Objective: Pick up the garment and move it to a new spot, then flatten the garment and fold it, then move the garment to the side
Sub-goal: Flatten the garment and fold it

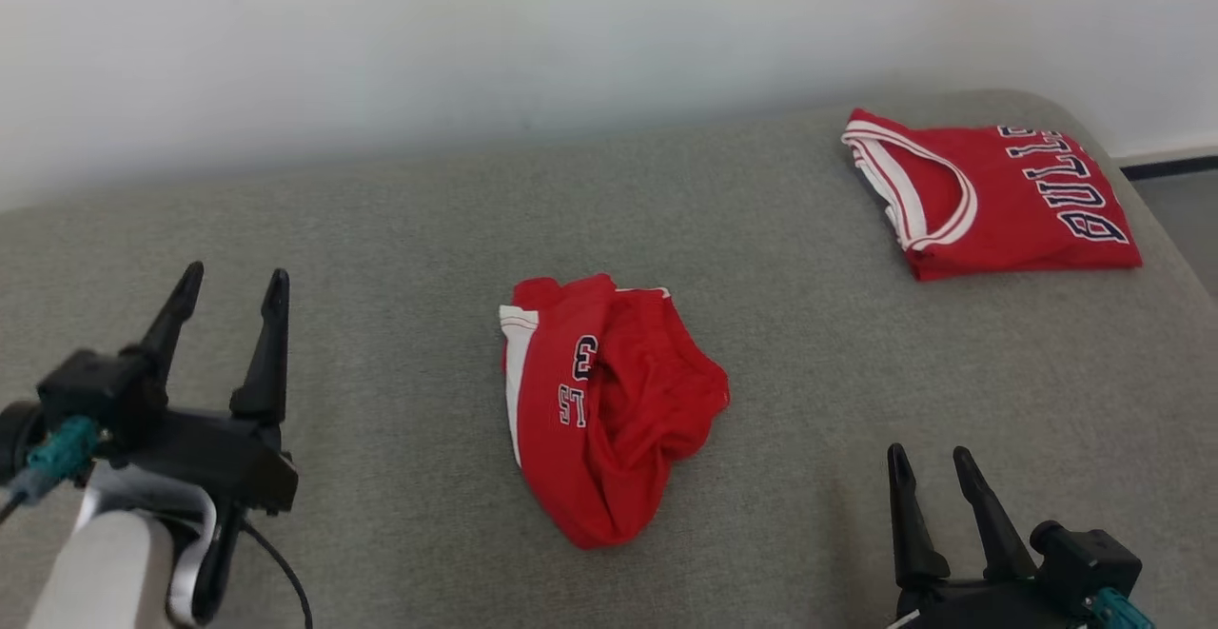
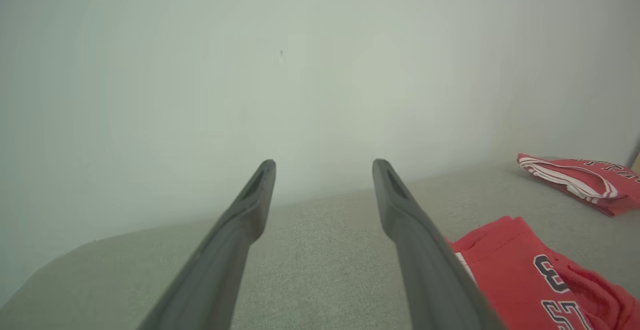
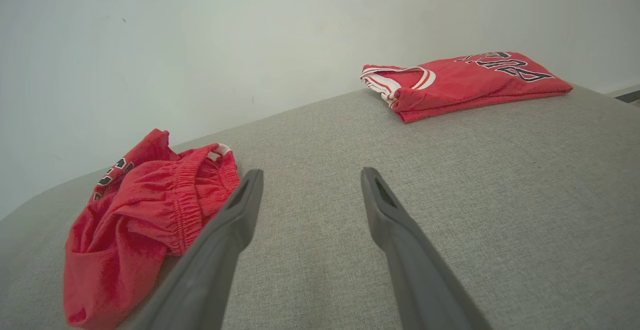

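The garment (image 1: 609,410), a pair of red shorts with white side trim and dark numerals and letters, lies crumpled in a loose heap near the middle of a grey upholstered surface (image 1: 381,229), its elastic waistband bunched and open toward the robot's right. Nothing touches it. The left gripper (image 1: 236,277) hangs at the lower left of the head view, well apart from the shorts, its jaws spread wide with bare grey fabric between the 2 dark fingers. The right gripper (image 1: 931,453) sits at the lower right, nearer the shorts but apart from them, its jaws likewise spread and holding nothing. In the right wrist view the heap lies just beyond and to the left of the fingers; in the left wrist view it lies to the right of them. At the far right corner of the surface rests a folded red jersey (image 1: 999,201) with white-trimmed neckline and dark lettering, well apart from the shorts. A plain pale wall (image 1: 476,39) rises behind the surface.
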